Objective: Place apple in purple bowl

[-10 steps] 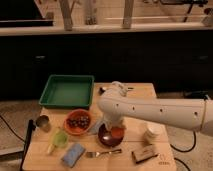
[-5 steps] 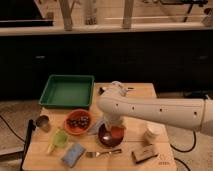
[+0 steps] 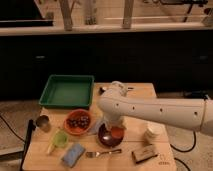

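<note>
The purple bowl (image 3: pixel 105 138) sits on the wooden table (image 3: pixel 140 92), near the middle of its front half. The apple (image 3: pixel 117 132), orange-red, shows inside the bowl, directly under the end of my arm. My gripper (image 3: pixel 114 125) hangs straight down over the bowl, right at the apple; the white wrist covers most of it. Whether it is touching the apple cannot be told.
An orange bowl (image 3: pixel 78 122) of dark grapes stands just left of the purple bowl. A green tray (image 3: pixel 66 91) is at the back left. A metal cup (image 3: pixel 43 122), green cup (image 3: pixel 60 139), blue sponge (image 3: pixel 73 154), fork (image 3: pixel 104 153), white cup (image 3: pixel 152 132) and brown packet (image 3: pixel 145 153) lie around the front.
</note>
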`<state>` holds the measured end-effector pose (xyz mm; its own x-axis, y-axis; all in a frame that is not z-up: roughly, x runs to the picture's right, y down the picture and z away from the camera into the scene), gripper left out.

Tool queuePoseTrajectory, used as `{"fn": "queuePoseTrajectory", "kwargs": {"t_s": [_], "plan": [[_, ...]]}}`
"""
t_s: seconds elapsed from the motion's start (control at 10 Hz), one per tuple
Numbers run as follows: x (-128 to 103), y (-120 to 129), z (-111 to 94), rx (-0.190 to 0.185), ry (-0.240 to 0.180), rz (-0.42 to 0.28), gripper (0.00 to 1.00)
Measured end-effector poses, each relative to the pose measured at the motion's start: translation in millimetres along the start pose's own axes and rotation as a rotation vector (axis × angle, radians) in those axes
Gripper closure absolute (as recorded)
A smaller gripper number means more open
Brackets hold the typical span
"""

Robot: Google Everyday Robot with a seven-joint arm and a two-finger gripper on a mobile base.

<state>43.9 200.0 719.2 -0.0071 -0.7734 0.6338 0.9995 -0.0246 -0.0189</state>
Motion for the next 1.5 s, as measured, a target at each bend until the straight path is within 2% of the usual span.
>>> {"fn": "queuePoseTrajectory", "kwargs": {"t_s": [0.2, 0.3, 0.5, 0.6, 0.7, 1.5], "plan": [[-0.2, -1.3, -1.1, 0.002, 0.001, -0.003, 0.72], [-0.5, -1.7, -1.7, 0.009, 0.0, -0.007, 0.59], [0.3, -2.5, -1.7, 0.013, 0.002, -0.013, 0.46], [1.0, -5.7, -1.5, 0.017, 0.001, -0.022, 0.29], [1.4, -8.1, -1.3, 0.017, -0.001, -0.029, 0.22], [4.0, -10.2, -0.5, 0.008, -0.018, -0.041, 0.2]]}}
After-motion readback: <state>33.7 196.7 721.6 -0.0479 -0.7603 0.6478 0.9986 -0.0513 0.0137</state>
